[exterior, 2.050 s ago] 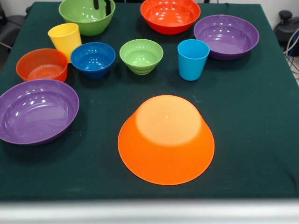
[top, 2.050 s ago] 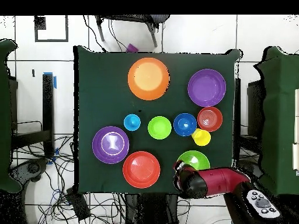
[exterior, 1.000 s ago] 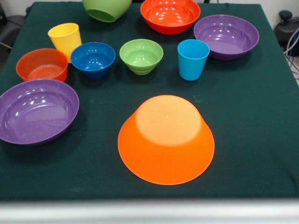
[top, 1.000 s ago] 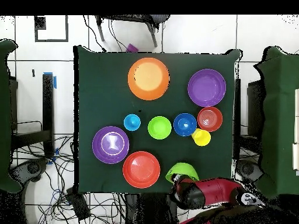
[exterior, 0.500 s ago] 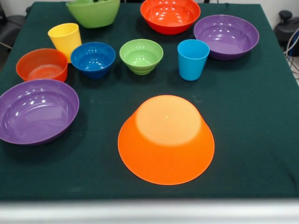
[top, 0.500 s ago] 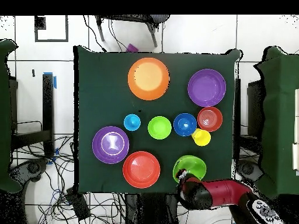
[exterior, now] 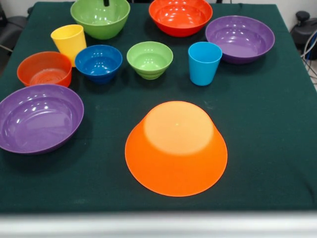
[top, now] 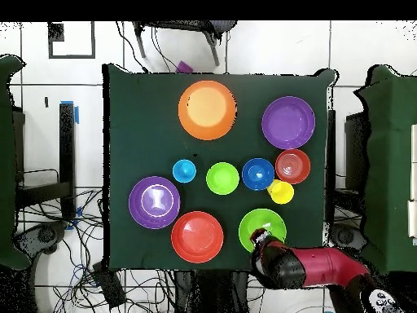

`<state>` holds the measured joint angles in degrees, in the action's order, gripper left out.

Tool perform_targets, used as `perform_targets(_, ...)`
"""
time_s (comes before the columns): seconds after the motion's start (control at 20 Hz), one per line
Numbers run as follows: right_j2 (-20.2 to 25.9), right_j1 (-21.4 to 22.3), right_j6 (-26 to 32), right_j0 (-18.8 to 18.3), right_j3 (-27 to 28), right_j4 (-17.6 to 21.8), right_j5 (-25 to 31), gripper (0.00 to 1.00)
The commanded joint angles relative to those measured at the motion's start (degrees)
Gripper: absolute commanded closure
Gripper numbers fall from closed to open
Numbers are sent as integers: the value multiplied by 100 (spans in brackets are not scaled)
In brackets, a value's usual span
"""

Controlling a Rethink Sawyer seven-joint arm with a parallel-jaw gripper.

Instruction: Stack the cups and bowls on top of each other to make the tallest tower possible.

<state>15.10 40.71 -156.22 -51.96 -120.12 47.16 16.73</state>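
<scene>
Tool (exterior: 106, 2) hung just over the glossy round green bowl (exterior: 100, 18); only one dark tip showed, grip state unclear.

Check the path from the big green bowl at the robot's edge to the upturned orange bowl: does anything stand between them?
Yes. Between the big green bowl and the upturned orange bowl stand the small green bowl and the dark blue bowl; it would need lifting over them.

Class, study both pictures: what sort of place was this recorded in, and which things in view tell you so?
Most likely a robotics lab or test room. A red robot arm reaches over a table draped in dark green cloth, loose cables trail over the tiled floor, and plastic bowls and cups are spread out like test props, such as the upturned orange bowl.
</scene>
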Motion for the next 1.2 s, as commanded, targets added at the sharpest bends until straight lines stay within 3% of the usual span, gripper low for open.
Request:
perform_targets(0.05, 899, 296, 1308, 37, -171, -219, 661, 0)
perform_targets(1.2, 1101, 44, 678, 328, 105, -151, 410, 0)
